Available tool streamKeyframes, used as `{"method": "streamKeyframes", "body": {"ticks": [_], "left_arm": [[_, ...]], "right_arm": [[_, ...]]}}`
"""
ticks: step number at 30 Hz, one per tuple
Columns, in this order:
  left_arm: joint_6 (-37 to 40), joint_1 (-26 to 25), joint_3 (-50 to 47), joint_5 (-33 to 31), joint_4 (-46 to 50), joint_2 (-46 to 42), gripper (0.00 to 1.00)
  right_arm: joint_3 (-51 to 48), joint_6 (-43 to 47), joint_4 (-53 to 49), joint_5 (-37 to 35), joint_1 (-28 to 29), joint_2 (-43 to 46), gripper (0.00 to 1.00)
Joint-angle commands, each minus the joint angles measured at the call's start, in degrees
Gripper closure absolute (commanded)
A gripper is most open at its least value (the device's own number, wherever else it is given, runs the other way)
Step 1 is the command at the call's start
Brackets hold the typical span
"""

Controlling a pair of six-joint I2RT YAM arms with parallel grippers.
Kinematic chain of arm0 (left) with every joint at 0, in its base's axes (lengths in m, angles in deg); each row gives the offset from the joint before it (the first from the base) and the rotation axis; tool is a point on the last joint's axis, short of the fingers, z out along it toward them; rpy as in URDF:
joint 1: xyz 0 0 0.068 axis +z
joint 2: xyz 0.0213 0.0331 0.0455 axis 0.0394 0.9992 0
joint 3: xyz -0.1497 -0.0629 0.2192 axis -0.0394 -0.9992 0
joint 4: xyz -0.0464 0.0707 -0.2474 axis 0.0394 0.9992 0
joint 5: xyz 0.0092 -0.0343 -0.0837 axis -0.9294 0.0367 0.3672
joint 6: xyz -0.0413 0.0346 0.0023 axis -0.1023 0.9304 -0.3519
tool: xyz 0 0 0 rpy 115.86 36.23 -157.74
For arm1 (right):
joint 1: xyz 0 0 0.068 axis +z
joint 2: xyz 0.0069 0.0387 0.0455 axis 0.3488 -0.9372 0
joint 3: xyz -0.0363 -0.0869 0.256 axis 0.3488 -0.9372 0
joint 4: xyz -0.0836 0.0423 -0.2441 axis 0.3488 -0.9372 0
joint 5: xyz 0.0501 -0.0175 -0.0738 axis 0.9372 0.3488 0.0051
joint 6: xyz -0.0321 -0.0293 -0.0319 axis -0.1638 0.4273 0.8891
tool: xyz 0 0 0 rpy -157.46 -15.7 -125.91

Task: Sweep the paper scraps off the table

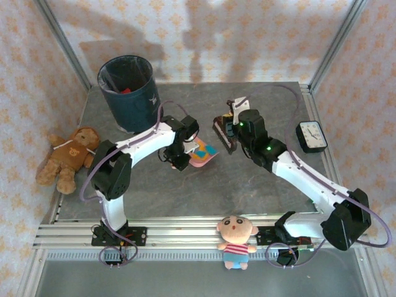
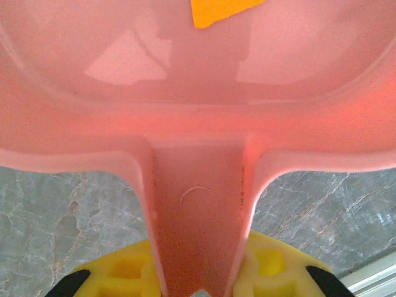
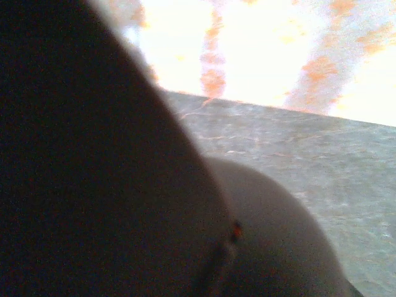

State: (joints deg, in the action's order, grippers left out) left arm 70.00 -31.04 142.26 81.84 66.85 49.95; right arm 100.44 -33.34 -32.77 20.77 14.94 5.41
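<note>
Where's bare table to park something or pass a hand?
Free: the near strip of table between the doll and the dustpan; the far strip between the bin and the clock. Crowded: the centre, where dustpan and brush sit close.

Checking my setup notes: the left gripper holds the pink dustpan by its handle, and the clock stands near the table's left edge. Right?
Not quite: the top external view shows the clock near the table's right edge. The left gripper does hold the pink dustpan by its handle.
</note>
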Motion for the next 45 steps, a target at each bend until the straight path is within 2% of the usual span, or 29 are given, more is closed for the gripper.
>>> {"method": "streamKeyframes", "body": {"ticks": [1, 13, 22, 37, 45], "left_arm": [[-1.2, 1.1, -1.0, 0.0, -2.6, -3.2, 1.00], [-6.1, 5.1, 0.5, 4.9, -8.8, -11.3, 1.00], [-7.4, 9.2, 7.6, 8.5, -6.9, -13.4, 1.00], [-9.6, 16.2, 26.8, 10.5, -0.9, -10.3, 1.00], [-14.7, 22.8, 33.4, 17.4, -1.0, -7.2, 1.00]], "right_arm": [[-0.8, -2.7, -0.5, -9.1, -0.7, 2.4, 1.00], [-6.5, -4.7, -2.1, -8.0, -1.9, 6.8, 1.00], [-6.4, -6.1, -3.5, -7.1, -2.0, 6.9, 1.00], [-5.5, -7.0, -5.4, -4.3, -2.3, 5.5, 1.00], [-5.3, -7.7, -6.4, -4.7, -2.4, 5.3, 1.00]]}}
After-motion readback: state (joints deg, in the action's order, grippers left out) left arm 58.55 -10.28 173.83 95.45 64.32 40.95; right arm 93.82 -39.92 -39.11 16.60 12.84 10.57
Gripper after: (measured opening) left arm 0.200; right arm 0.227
